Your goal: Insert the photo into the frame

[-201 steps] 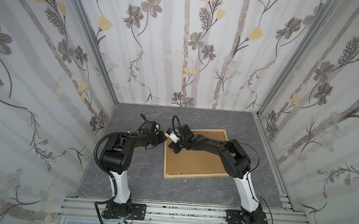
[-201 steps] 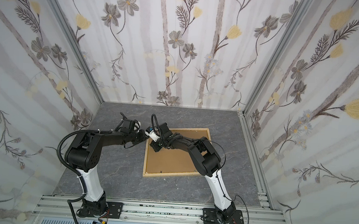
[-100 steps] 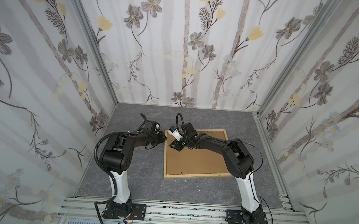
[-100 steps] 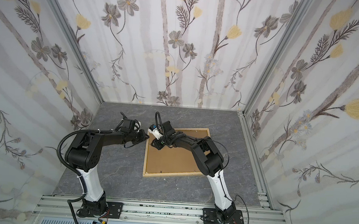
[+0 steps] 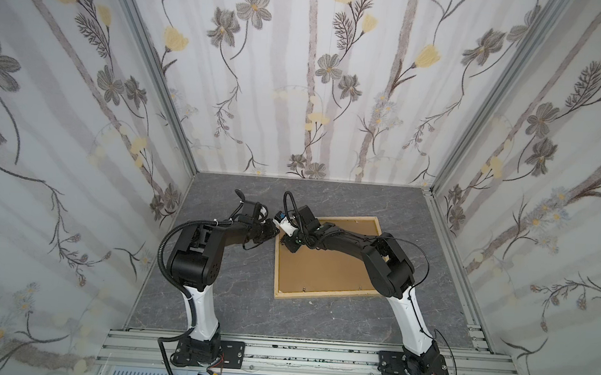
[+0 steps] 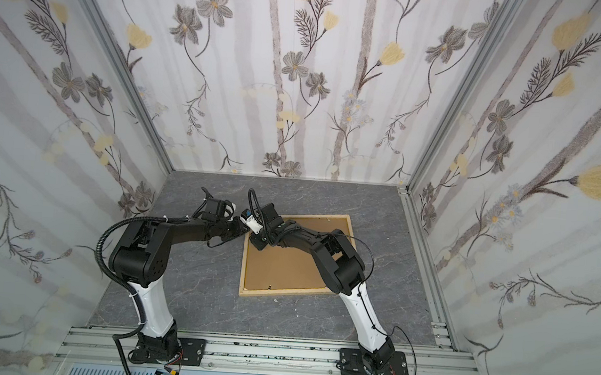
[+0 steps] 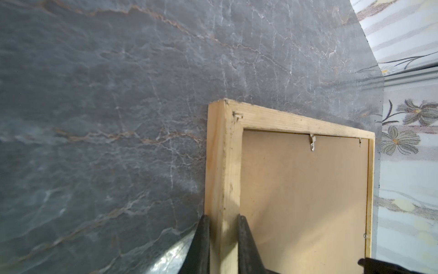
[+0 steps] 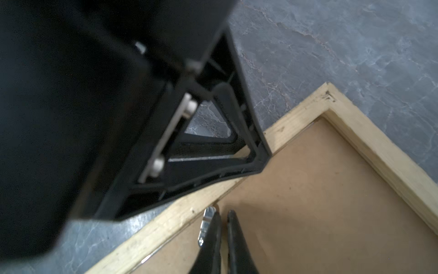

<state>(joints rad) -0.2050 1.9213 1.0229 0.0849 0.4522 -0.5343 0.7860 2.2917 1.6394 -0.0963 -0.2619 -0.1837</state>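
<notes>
The right claw (image 8: 224,213) is clenched on nothing. Its two black fingers are pinched together, tips low over the brown fibreboard backing panel (image 8: 308,201). A small silvery metal retaining tab (image 8: 208,219) lies just beside one finger, outside the pinch, at the panel's edge.

The left claw (image 7: 223,218) is clamped across one strip of the large rectangular frame (image 7: 222,166) of thin pale wood, one finger on either side. This pins the frame face down on the grey marbled table (image 7: 94,118).

Compared with a second ago, little has shifted. The right arm has only nudged about at this same far-left corner, the left arm has not moved, and the frame lies where it lay in both top views. The tab looks like the step in hand.

The photo shows in no view. Whether it already sits beneath the panel under the right claw cannot be told, so the tab may be getting loosened or locked.
</notes>
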